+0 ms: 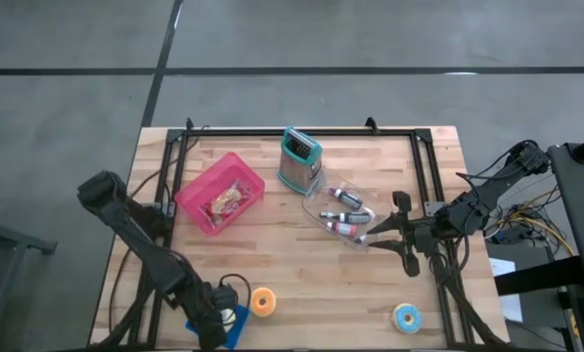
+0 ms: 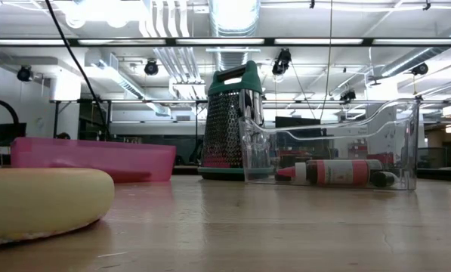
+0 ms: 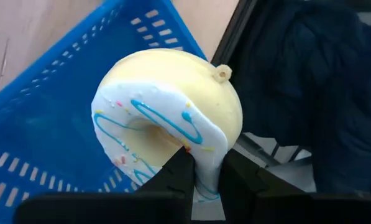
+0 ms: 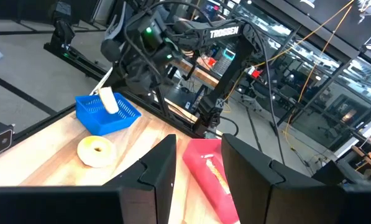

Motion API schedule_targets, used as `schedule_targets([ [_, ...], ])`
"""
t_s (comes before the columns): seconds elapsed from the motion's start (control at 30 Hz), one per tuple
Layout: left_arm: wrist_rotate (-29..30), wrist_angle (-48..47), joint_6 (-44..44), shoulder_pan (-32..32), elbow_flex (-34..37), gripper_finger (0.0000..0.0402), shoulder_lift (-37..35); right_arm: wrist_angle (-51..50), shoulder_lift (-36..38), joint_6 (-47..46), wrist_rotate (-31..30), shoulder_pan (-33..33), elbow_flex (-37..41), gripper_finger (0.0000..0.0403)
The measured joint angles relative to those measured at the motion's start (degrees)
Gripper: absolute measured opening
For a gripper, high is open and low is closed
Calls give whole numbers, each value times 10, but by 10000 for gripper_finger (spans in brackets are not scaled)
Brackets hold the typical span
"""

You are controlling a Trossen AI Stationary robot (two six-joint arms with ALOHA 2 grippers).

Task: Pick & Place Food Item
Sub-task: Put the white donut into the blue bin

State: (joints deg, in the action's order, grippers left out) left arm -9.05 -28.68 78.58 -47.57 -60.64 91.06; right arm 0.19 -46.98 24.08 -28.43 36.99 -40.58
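My left gripper is at the table's near edge, shut on a pale yellow donut with white icing and blue drizzle. It holds the donut over a blue basket. The right wrist view also shows this donut standing on edge in the basket. My right gripper is open and empty right of a clear bin. A yellow donut with an orange middle lies flat on the table beside the basket. A blue-iced donut lies flat near the front right. My left gripper pinches the donut's ring between its two fingers, one in the hole side and one outside. The donut stands on edge, its iced face sideways, over the basket. I cannot tell whether it touches the basket floor.
A pink bin with packets stands at the back left. A green-topped metal grater stands behind the clear bin, which holds small bottles. A black frame runs round the table's back and sides. Bare wood lies at the middle front.
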Motion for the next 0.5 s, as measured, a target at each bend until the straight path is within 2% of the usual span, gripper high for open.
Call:
schedule_targets([
  [0.17, 0, -3, -4, -5, 0, 60, 14, 0, 0, 0, 0, 0, 0, 123],
  [0.33, 0, -5, -48, -8, 0, 60, 22, 0, 0, 0, 0, 0, 0, 123],
  [0.5, 4, -5, -33, -14, 0, 60, 24, 0, 0, 0, 0, 0, 0, 123],
])
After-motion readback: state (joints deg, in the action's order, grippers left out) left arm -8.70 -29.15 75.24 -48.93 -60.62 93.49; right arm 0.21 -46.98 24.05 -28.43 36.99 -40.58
